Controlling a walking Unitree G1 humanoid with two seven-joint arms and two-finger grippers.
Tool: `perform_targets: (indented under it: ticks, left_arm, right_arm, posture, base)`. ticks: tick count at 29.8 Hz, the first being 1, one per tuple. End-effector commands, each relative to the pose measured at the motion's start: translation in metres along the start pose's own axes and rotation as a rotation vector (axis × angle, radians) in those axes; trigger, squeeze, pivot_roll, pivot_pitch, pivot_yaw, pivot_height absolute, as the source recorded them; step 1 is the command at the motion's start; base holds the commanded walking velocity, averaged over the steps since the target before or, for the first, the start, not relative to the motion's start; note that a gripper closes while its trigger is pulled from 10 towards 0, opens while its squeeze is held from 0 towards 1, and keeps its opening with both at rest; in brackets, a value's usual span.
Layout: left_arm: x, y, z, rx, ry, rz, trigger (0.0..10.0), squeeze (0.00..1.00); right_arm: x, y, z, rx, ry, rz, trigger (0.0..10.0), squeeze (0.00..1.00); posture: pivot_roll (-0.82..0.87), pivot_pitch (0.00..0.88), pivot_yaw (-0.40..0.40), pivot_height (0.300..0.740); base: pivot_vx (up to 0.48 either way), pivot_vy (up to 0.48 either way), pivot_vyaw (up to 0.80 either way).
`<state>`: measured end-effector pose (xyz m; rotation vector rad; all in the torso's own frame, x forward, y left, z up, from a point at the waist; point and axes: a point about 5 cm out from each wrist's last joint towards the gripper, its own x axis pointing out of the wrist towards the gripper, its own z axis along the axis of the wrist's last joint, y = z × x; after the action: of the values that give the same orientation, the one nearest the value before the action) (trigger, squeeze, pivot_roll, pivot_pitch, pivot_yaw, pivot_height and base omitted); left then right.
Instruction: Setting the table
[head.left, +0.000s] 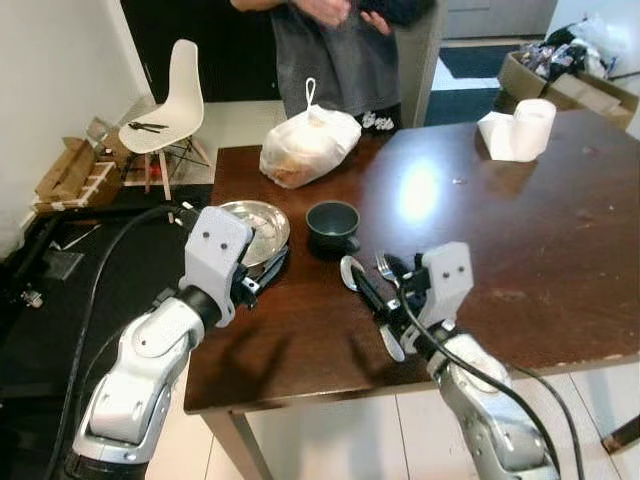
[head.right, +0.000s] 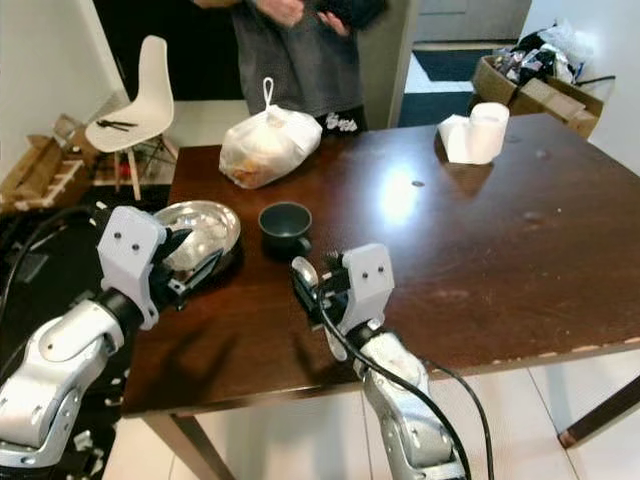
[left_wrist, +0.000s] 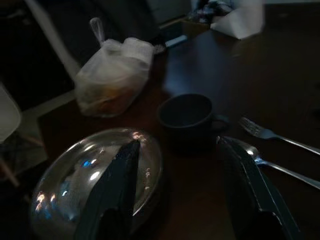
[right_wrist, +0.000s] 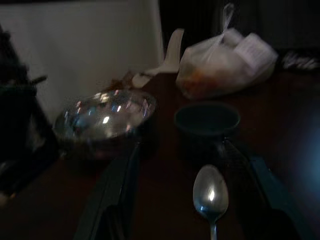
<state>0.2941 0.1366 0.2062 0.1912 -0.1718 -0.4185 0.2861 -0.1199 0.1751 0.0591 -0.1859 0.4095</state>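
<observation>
On the dark wooden table a shiny steel bowl sits near the left edge, with a dark cup just to its right. A spoon and a fork lie side by side in front of the cup. My left gripper is open at the bowl's near rim, one finger over the bowl. My right gripper is open low over the cutlery, and the spoon lies between its fingers without being held.
A white plastic bag of food sits behind the bowl. A paper towel roll stands at the far right. A person stands at the table's far side. A white chair and cardboard boxes stand on the floor to the left.
</observation>
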Motion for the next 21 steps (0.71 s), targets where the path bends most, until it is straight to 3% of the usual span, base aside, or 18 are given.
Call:
perform_targets:
  ticks: [1, 5, 11, 21]
  left_arm:
    - [-0.001, 0.005, -0.004, -0.007, 0.018, 0.05, 10.0, 0.0]
    - [-0.001, 0.003, -0.007, -0.013, 0.027, 0.078, 10.0, 0.0]
    - [-0.011, 0.0, -0.018, -0.028, 0.057, 0.137, 10.0, 0.0]
    - [-0.01, -0.004, -0.021, -0.049, 0.06, 0.163, 10.0, 0.0]
  right_arm:
    - [-0.004, -0.002, 0.005, 0.021, -0.022, -0.062, 10.0, 0.0]
    - [-0.009, -0.005, 0.009, 0.035, -0.047, -0.132, 10.0, 0.0]
    - [-0.029, -0.012, 0.008, -0.043, -0.028, -0.251, 10.0, 0.0]
    - [-0.029, -0.015, 0.007, -0.036, -0.011, -0.282, 10.0, 0.0]
  posture:
    - [0.02, 0.001, 0.129, 0.74]
    - [0.02, 0.0, 0.122, 0.74]
    - [0.03, 0.0, 0.109, 0.74]
    - [0.02, 0.0, 0.095, 0.74]
  base:
    - [0.0, 0.0, 0.0]
    - [0.0, 0.0, 0.0]
    - [0.0, 0.0, 0.0]
    - [0.0, 0.0, 0.0]
